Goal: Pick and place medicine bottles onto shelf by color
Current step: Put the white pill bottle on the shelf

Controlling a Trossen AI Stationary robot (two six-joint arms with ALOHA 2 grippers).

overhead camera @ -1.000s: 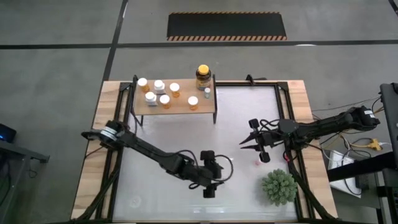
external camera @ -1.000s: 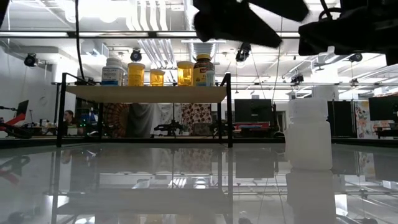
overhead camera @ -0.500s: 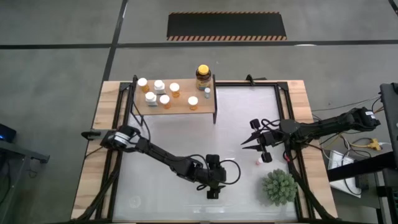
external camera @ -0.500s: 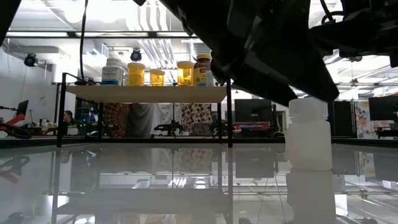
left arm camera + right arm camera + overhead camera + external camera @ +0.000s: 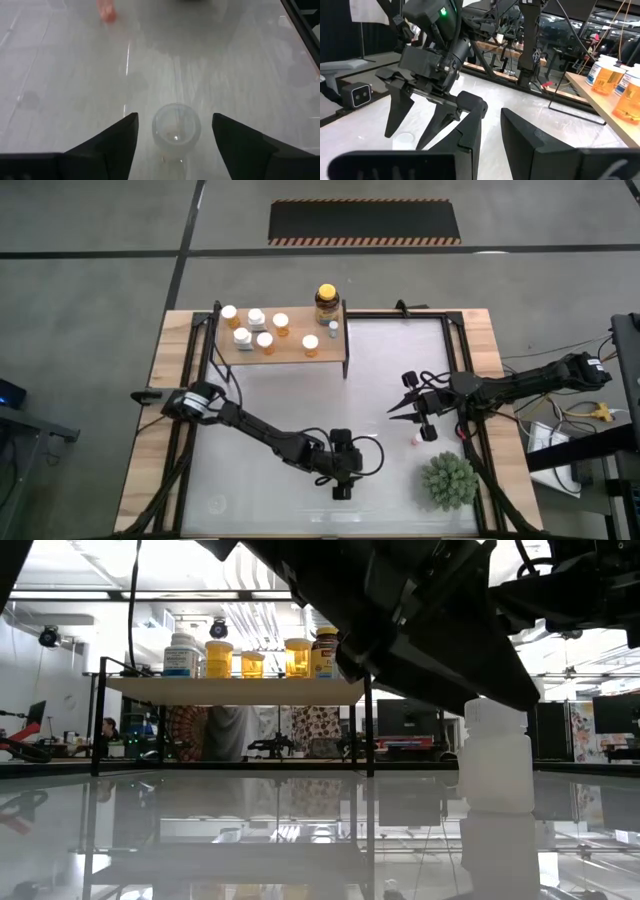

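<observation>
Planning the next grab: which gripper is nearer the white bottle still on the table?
Left. The left gripper straddles the white bottle, fingers open beside it. The right gripper hovers farther off, toward the table's right side.

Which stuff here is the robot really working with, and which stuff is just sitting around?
For the job:
- white bottle, standing on the table between the open left gripper's fingers
- bottles already on the shelf
- shelf
- amber jar, at the shelf's corner

Just lying about:
- green plant
- small pink thing beside the right gripper, which waits above the table
</observation>
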